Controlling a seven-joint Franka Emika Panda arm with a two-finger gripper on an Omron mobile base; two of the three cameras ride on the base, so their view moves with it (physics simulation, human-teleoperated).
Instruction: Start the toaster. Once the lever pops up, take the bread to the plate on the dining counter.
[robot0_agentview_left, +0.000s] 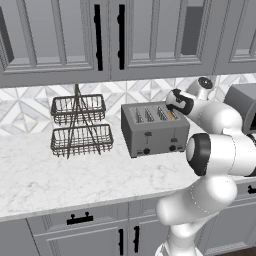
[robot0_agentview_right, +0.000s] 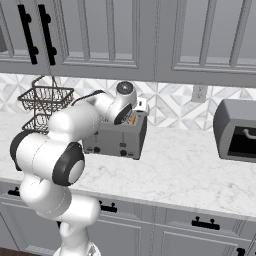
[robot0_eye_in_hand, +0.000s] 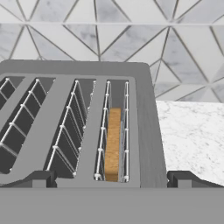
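The grey four-slot toaster (robot0_agentview_left: 155, 134) (robot0_agentview_right: 116, 139) (robot0_eye_in_hand: 145, 131) stands on the marble worktop against the tiled wall. The tan bread (robot0_eye_in_hand: 113, 146) (robot0_agentview_left: 171, 115) (robot0_agentview_right: 132, 120) sits upright in the rightmost slot, sunk between the wire guides. Both black levers (robot0_agentview_left: 148, 133) are on the front face. My gripper (robot0_eye_in_hand: 111, 179) (robot0_agentview_left: 175, 104) (robot0_agentview_right: 136, 111) hovers just above the toaster's right end, open, its fingertips (robot0_eye_in_hand: 41, 178) spread wide to either side of the bread slot with nothing between them. The plate and the dining counter are out of view.
A two-tier wire basket rack (robot0_agentview_left: 80, 125) (robot0_agentview_right: 45, 100) stands left of the toaster. A darker rounded appliance (robot0_agentview_right: 237, 130) (robot0_agentview_left: 245, 102) sits to the right. Wall cabinets (robot0_agentview_left: 100, 35) hang overhead. Bare marble worktop (robot0_agentview_right: 185, 165) lies between the toaster and the appliance.
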